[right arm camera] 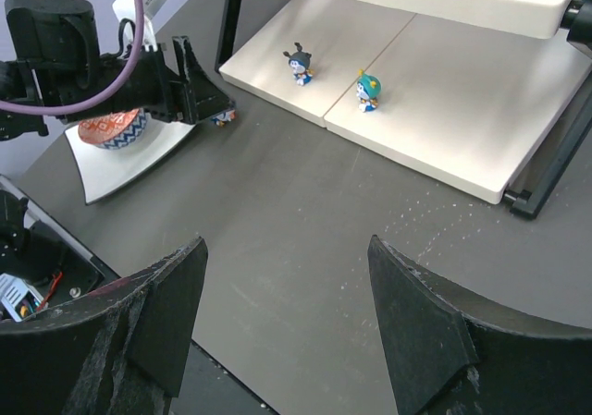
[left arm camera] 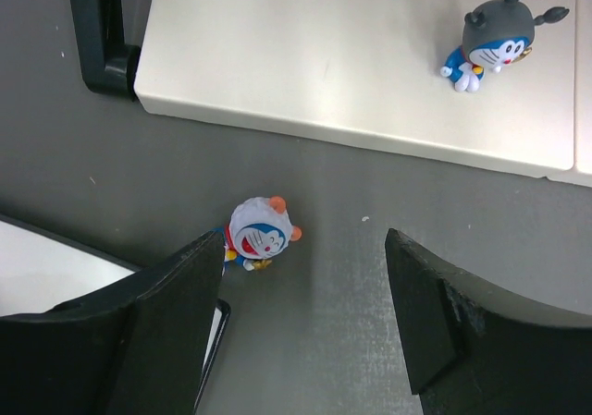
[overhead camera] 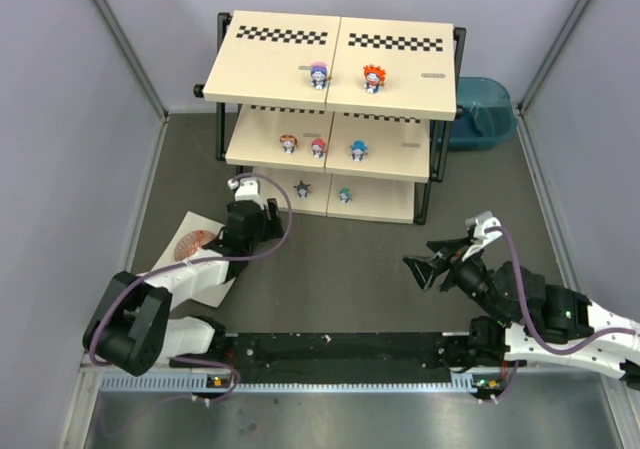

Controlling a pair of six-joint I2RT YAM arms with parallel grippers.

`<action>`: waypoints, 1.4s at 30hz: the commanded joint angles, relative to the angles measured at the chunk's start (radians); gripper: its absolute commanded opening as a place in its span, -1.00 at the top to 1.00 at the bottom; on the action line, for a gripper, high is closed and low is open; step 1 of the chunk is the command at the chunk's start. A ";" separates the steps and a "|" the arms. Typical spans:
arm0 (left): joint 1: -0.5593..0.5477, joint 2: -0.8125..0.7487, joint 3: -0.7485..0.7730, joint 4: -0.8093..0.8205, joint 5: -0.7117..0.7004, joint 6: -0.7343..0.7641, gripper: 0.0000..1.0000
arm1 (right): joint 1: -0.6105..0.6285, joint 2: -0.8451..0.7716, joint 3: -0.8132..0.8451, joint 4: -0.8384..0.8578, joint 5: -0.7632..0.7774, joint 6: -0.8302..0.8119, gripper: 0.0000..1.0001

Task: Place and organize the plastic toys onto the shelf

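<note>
Plastic toy (left arm camera: pixel 259 237): white-headed, on the table (left arm camera: pixel 319 350) beside one finger of the left gripper (left arm camera: pixel 303 269), perhaps touching it
Left hand state: jaws spread wide, grasping nothing
Shelf (left arm camera: pixel 324 73): bottom board just ahead of the fingers, grey toy (left arm camera: pixel 495 36) on it
Right gripper (right arm camera: pixel 285 262): spread, empty, well back from the shelf

Left gripper (left arm camera: pixel 303 249) held wide open above dark table (left arm camera: pixel 139 175), pale-headed blue toy (left arm camera: pixel 261 237) with orange knobs just beside one fingertip (left arm camera: pixel 205 249), unclamped, cream shelf board (left arm camera: pixel 305 54) ahead of the fingers, grey-headed toy (left arm camera: pixel 495 38) on it, ahead and right, white sheet (left arm camera: pixel 46 267) left
</note>
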 commanded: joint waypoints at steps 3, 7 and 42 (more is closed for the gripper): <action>0.012 0.033 0.061 0.015 -0.010 -0.011 -0.47 | 0.013 -0.011 0.004 0.021 0.007 0.001 -0.43; 0.013 0.048 0.075 -0.003 -0.015 -0.016 -0.41 | 0.013 -0.010 0.004 0.021 0.007 0.000 -0.43; -0.002 0.096 0.110 -0.164 0.146 -0.074 -0.13 | 0.015 -0.016 0.012 0.021 0.009 -0.007 -0.46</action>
